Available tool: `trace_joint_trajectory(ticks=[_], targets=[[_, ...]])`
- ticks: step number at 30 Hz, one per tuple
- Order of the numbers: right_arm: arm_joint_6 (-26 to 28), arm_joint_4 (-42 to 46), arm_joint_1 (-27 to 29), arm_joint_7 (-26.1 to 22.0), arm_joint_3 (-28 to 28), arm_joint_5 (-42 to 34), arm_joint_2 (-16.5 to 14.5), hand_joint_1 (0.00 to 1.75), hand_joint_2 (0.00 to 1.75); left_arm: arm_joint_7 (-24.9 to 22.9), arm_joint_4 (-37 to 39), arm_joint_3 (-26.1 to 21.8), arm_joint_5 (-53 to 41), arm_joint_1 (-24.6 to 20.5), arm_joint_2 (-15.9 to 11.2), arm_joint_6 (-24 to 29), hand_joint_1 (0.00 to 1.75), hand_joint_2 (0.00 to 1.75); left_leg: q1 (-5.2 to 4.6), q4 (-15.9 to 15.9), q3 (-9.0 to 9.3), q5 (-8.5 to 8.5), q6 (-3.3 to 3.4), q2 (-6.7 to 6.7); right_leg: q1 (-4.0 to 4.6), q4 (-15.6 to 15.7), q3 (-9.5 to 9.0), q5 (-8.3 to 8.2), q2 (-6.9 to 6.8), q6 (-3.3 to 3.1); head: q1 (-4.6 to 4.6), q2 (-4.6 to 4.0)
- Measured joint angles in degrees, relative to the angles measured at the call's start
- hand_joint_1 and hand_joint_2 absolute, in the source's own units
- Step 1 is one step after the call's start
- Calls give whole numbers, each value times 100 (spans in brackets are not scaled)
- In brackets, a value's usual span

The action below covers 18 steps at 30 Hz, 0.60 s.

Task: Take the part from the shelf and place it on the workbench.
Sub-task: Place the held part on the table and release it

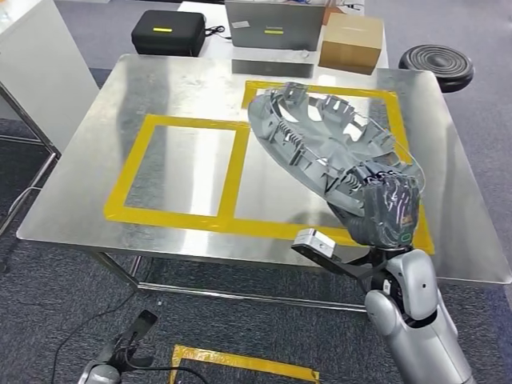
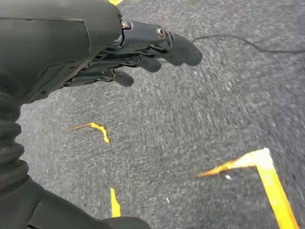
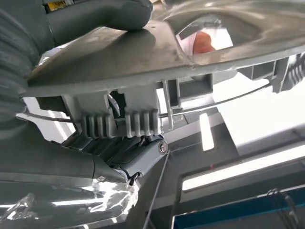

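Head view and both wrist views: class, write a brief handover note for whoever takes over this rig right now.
Right hand: grips the grey round part by its near rim, tilted over the right yellow-taped square of the workbench.
Left hand: holds nothing, hanging over the grey carpet.
Done: part fetched and carried to the workbench.
Left: lower it inside the square, let go, withdraw.

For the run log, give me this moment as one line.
phase: carry over workbench | right hand: holds grey part by rim, tilted above right yellow frame | left hand: empty, hanging over floor
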State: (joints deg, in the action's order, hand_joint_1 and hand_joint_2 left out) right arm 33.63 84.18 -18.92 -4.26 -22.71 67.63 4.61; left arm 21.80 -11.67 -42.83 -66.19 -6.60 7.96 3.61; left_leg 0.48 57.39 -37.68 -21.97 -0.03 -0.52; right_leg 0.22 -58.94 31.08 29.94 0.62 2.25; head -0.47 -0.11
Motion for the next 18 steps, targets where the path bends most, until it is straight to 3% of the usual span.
trace_joint_trajectory(ticks=[2, 4, 5, 6, 7, 9, 10, 12, 15, 16, 18], targets=[[-27, -27, -46, 31, -36, 10, 0, 175, 175, -54, 0, 3, 10, -32, 9, 71, 0, 175, 17, -10, 39, -33, 55, -5, -10, -543, 286, 269, -14, 54, 26, 0], [-52, -62, -68, 56, -70, 43, 0, 175, 175, -88, 0, 13, 18, -39, 18, 101, 0, 175, 17, -10, 78, -75, 85, -9, -19, -1335, 725, 560, -16, 79, 38, 0], [-66, -83, -70, 65, -85, 66, 0, 175, 175, -96, 0, 23, 20, -32, 26, 101, 0, 175, 16, -10, 107, -98, 89, -13, -20, -1569, 880, 573, -16, 85, 38, 0], [-80, -103, -72, 75, -99, 85, 0, 175, 175, -100, 0, 38, 20, -28, 33, 97, 0, 175, 17, -9, 144, -124, 86, -21, -21, -1576, 939, 447, -17, 88, 40, 0], [-96, -119, -79, 83, -116, 97, 0, 175, 175, -102, 0, 57, 20, -32, 39, 88, 0, 175, 19, -9, 186, -149, 76, -29, -24, -1348, 890, 199, -17, 88, 40, 0], [-126, -146, -116, 98, -152, 104, 0, 175, 175, -95, -1, 88, 22, -63, 43, 57, 0, 175, 12, -6, 259, -196, 40, -43, -27, -585, 618, -338, -18, 87, 42, 0], [-138, -155, -147, 102, -171, 115, -1, 175, 175, -84, -1, 98, 26, -83, 43, 37, 0, 175, 2, 1, 270, -210, 16, -47, -26, -258, 482, -467, -16, 74, 41, 0], [-154, -174, -208, 117, -207, 171, -3, 175, 175, -55, -2, 113, 34, -107, 42, 3, 0, 175, -15, 7, 253, -210, -35, -48, -12, -13, 368, -470, -4, 20, 18, 0], [-187, -204, -268, 151, -236, 269, -5, 175, 175, -9, -2, 136, 42, -131, 42, -33, 0, 175, -4, 75, 205, -267, -123, -32, -24, 33, 363, -463, 6, -97, -9, 0], [-200, -217, -290, 157, -244, 286, -6, 175, 175, 5, -2, 145, 46, -142, 44, -44, 0, 175, -1, 232, 131, -366, -154, -26, -37, 44, 356, -469, 2, -130, -20, 0], [-218, -246, -330, 161, -263, 299, -8, 175, 175, 22, -2, 171, 53, -155, 50, -55, 0, 175, 3, 885, -185, -692, -197, -17, -47, 49, 351, -465, -6, -173, -40, 0]])
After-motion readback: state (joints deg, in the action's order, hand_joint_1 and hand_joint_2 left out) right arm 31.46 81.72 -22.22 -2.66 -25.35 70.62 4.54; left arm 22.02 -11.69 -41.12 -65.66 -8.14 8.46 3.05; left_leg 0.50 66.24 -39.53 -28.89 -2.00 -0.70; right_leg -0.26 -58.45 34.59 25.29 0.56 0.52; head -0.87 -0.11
